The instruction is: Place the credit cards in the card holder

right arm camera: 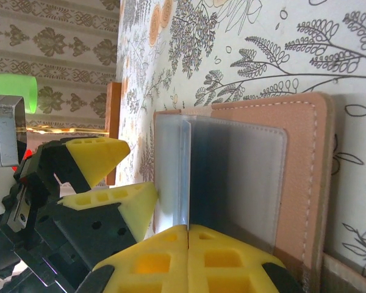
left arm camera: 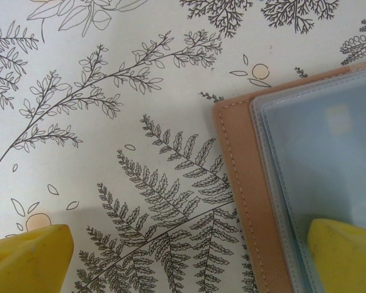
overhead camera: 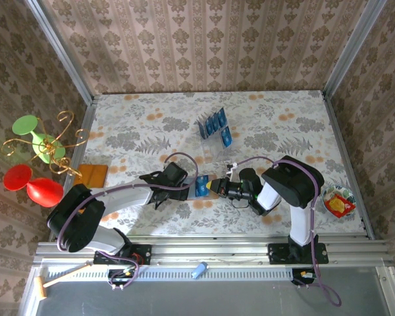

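While the left gripper (left arm camera: 186, 259) stands wide open across the stitched edge of the card holder (left arm camera: 244, 201), the right gripper (right arm camera: 188, 241) is clenched on a credit card (overhead camera: 202, 186) at its grey sleeve (right arm camera: 232, 183); the table (left arm camera: 110, 61) beside that edge is free.

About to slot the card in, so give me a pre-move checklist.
1. Card gripped: ok, right hand shut on credit card.
2. Card holder lying open: ok.
3. Left hand steadying card holder: cannot tell; it is open, one finger over the clear sleeve.
4. Card edge lined up with a pocket: cannot tell.
5. Spare cards waiting in clear rack: ok.
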Tool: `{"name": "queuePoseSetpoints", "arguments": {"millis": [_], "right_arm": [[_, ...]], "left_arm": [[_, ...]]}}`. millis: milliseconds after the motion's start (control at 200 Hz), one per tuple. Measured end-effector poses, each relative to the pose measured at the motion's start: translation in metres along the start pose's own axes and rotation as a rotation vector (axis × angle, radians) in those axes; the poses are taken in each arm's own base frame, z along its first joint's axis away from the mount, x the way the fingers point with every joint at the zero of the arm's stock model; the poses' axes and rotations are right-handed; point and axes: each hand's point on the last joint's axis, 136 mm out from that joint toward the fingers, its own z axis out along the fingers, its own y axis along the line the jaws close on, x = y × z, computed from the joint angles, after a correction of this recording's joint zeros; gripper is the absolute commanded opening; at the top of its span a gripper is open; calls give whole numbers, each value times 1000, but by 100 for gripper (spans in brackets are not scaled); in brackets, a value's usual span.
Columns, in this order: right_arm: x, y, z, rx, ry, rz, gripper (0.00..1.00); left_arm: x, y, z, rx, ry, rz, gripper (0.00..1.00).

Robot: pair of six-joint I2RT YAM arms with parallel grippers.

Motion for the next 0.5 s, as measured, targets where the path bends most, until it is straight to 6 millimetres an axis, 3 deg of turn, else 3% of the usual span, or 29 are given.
{"name": "queuePoseSetpoints", "arguments": {"millis": [500], "right_arm": [[1, 3, 4, -18, 16, -5, 0]], "left_arm": [[0, 0, 0, 0, 0, 0, 100]]}}
